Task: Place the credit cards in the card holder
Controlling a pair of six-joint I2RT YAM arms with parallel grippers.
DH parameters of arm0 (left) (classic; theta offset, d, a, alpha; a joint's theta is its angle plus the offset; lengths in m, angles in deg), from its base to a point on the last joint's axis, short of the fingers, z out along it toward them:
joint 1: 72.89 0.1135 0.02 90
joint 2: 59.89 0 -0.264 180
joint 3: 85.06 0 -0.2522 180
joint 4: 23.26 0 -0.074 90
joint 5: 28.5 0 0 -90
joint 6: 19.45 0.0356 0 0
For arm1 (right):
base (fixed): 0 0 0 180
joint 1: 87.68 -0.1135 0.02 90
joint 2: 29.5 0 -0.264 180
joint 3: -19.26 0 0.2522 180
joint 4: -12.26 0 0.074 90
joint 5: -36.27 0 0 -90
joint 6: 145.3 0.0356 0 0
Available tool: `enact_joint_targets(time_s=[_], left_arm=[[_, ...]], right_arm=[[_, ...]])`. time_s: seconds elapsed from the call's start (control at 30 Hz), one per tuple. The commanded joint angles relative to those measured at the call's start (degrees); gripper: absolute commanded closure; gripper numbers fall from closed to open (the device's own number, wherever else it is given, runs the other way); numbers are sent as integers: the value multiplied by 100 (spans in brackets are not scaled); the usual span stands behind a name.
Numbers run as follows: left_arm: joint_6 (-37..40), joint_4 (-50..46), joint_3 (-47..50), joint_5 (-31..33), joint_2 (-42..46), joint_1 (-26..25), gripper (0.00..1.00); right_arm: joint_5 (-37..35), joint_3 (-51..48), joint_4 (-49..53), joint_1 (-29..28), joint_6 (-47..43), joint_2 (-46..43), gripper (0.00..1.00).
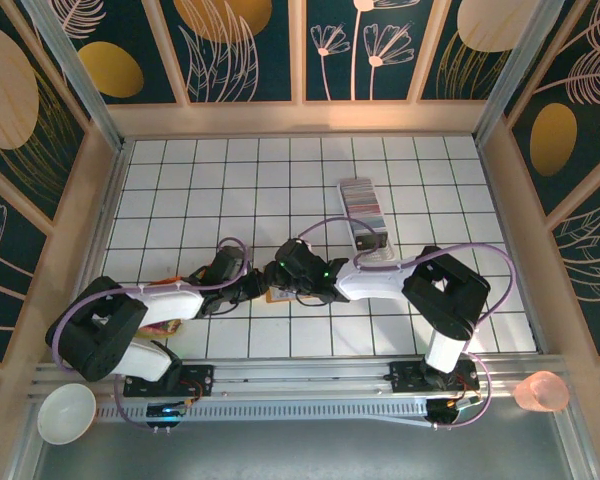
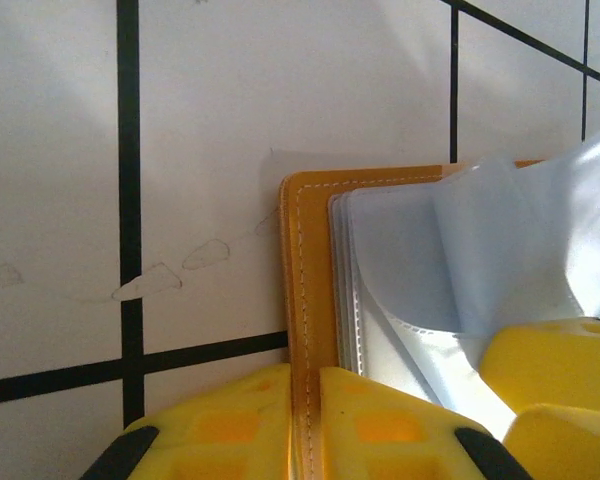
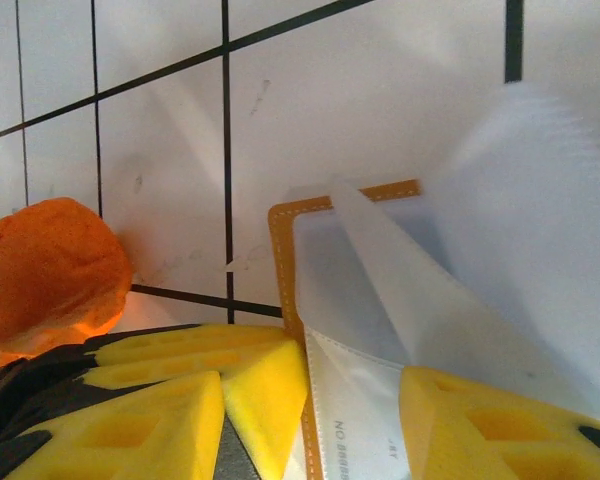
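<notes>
1 stitched tan leather card holder (image 2: pixel 310 290), glossy clear plastic sleeves (image 2: pixel 400 250)

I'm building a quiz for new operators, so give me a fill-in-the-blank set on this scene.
The card holder lies ____, clear sleeves showing. The credit cards stand in a clear ____. A white ____ sits by the left arm's base. The cup by the right arm's base is ____.
Missing: open, tray, bowl, pink.
</notes>
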Motion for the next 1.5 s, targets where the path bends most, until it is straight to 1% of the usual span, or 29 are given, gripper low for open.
enact_joint_targets(time_s=[0.0, 0.2, 0.4, 0.57, 0.73, 0.83, 0.9, 0.97, 1.07, 1.2, 1.27, 1.33, 1.47], left_arm=[[-88, -192, 160, -88, 108, -69, 89], [-222, -215, 292, 169, 404, -67, 91], [-330, -207, 362, 270, 554, -66, 91], [-470, -138, 463, 405, 784, -67, 91], [-529, -262, 498, 561, 1030, -71, 91], [-552, -268, 538, 647, 1170, -70, 90], [-536, -270, 536, 624, 1210, -67, 90], [-537, -273, 540, 620, 1195, -69, 90], [-543, -191, 526, 575, 1130, -67, 90], [-544, -84, 465, 424, 1048, -67, 90], [-540, -94, 458, 415, 1046, -70, 91], [-542, -181, 450, 470, 1097, -67, 91], [-605, -257, 534, 607, 1250, -64, 91]], right_arm=[[180, -110, -513, -85, 162, -68, 50], [268, -30, -743, -177, 91, -173, 51], [231, -83, -918, -237, 20, -516, 50], [131, -205, -853, -226, 19, -643, 50], [130, -302, -890, -227, 25, -704, 50], [-134, -277, -576, -209, 18, -667, 50], [-140, -170, -276, -167, -11, -510, 51], [-228, -128, -202, -190, -82, -468, 50], [-603, -186, -50, -258, -213, -546, 51], [-678, -303, 191, -236, -309, -506, 52], [-752, -128, 539, -246, -412, -353, 52], [-808, 115, 799, -265, -535, -147, 50], [-734, 400, 832, -306, -779, 143, 49]])
